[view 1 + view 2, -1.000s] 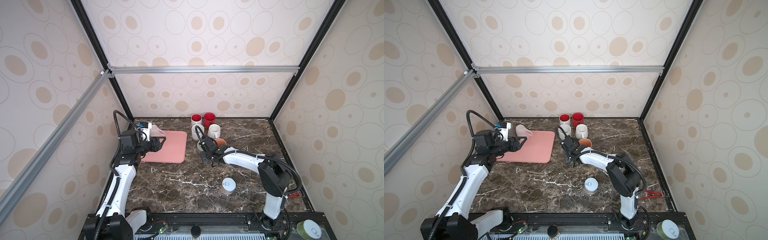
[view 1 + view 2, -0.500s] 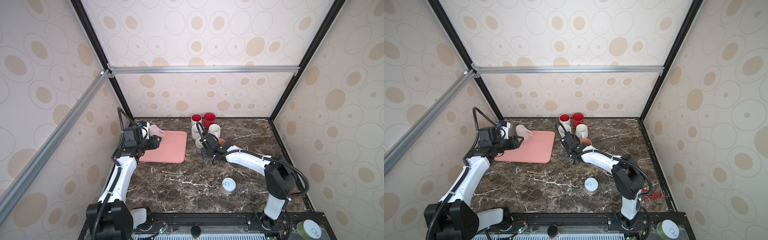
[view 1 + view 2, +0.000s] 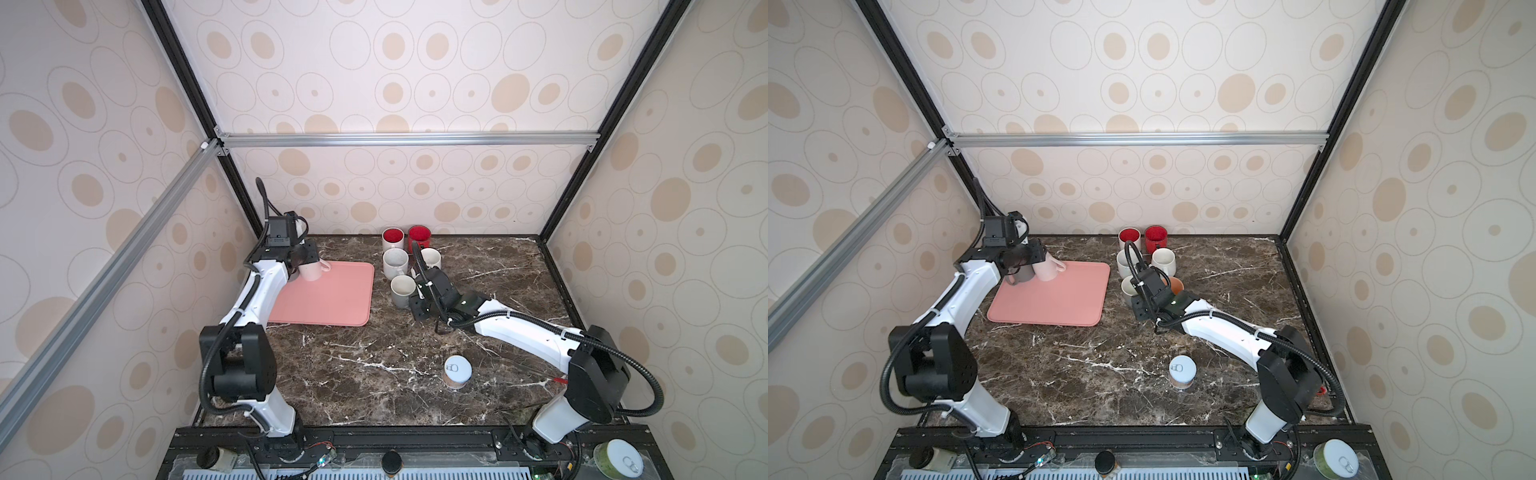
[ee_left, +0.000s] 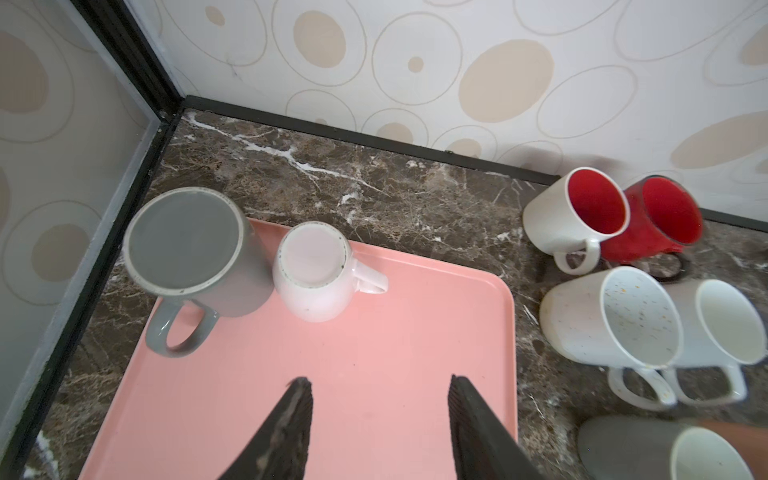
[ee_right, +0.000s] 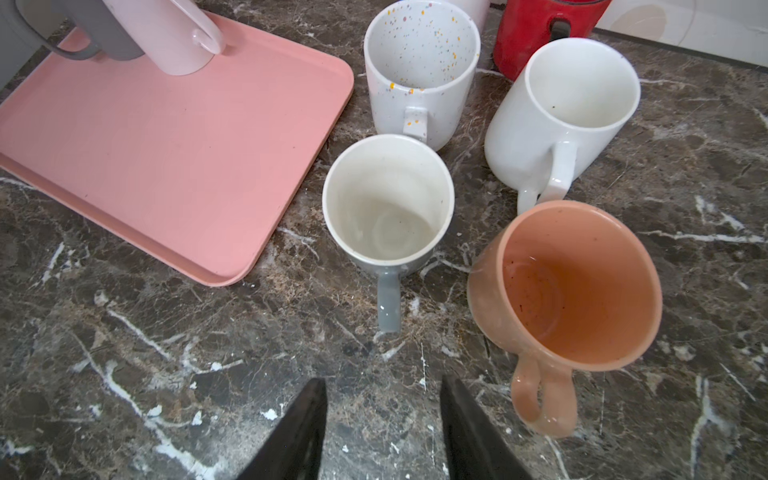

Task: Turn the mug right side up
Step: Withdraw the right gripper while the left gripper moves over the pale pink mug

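Two mugs are set upside down on the pink tray (image 4: pixel 457 299), just ahead of the left gripper (image 4: pixel 378 380): a grey mug (image 4: pixel 187 241) and, close beside it, a pale pink mug (image 4: pixel 311 270), whose handle is turned away from the grey one. The left gripper is held above a bare part of the tray with its jaws spread apart, and nothing is grasped between them.

Off the tray, further to that gripper's right, six mugs are grouped upright on the bench (image 5: pixel 166 353). Farthest from the right gripper (image 5: pixel 382 382), a red-lined white mug (image 4: pixel 577 216) and a red mug (image 4: pixel 660 220) are placed side by side. Nearer to it, a speckled mug (image 5: pixel 419 62) and a white mug (image 5: pixel 569 104) are lined up. Nearest, a white-lined mug (image 5: pixel 386 216) is found straight ahead of the right gripper, its grey handle pointed toward the fingertips. An orange mug (image 5: pixel 569 286) is seen just beside it, right side up, its handle likewise turned toward the gripper.

The right gripper is released and empty over bare bench, clear of both handles.
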`<state>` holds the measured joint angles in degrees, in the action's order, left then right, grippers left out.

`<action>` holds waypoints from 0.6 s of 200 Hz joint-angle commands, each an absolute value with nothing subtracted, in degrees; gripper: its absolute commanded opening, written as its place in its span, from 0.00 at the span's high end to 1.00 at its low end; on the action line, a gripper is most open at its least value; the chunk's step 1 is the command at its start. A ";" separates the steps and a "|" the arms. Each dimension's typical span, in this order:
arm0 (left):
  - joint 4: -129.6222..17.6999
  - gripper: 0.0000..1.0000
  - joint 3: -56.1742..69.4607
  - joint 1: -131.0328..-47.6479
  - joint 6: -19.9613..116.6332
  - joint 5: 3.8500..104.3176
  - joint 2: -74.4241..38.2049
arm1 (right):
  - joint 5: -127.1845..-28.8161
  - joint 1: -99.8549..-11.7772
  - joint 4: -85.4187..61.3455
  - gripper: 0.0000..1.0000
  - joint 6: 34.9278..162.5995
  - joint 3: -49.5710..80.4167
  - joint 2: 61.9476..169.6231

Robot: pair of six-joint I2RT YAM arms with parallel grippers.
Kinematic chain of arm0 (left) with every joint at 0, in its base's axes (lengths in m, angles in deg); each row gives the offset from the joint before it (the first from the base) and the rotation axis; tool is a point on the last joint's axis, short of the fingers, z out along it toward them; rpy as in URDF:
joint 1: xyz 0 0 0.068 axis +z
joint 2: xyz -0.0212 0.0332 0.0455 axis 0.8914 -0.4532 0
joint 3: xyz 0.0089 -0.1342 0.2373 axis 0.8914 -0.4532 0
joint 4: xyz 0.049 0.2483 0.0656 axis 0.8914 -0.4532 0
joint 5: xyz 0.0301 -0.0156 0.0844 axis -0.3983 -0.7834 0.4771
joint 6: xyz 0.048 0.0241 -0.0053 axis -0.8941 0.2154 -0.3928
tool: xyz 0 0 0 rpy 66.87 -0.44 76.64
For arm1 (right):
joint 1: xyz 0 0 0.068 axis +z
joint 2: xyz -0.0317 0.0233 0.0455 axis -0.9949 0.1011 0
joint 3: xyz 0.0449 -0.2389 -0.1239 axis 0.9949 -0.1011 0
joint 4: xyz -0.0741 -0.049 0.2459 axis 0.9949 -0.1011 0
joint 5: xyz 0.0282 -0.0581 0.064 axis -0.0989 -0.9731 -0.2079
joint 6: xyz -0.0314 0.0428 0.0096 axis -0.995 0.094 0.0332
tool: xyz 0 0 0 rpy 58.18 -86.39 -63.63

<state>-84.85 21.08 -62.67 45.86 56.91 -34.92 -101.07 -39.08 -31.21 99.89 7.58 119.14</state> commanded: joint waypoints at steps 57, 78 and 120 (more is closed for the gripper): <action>-100.94 0.41 57.17 -65.34 39.34 73.80 -62.93 | -101.20 -38.57 -29.55 0.52 100.90 2.98 113.70; -104.07 0.39 64.04 -65.25 38.47 75.46 -68.21 | -100.95 -38.55 -30.08 0.52 100.93 3.54 113.81; -108.64 0.36 73.04 -64.25 39.42 73.68 -75.18 | -101.23 -38.50 -31.16 0.52 100.05 3.41 113.02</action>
<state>-102.75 67.98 -64.96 40.64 72.54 -72.82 -100.48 -38.88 -30.25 100.27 3.77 114.55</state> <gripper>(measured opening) 0.634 0.482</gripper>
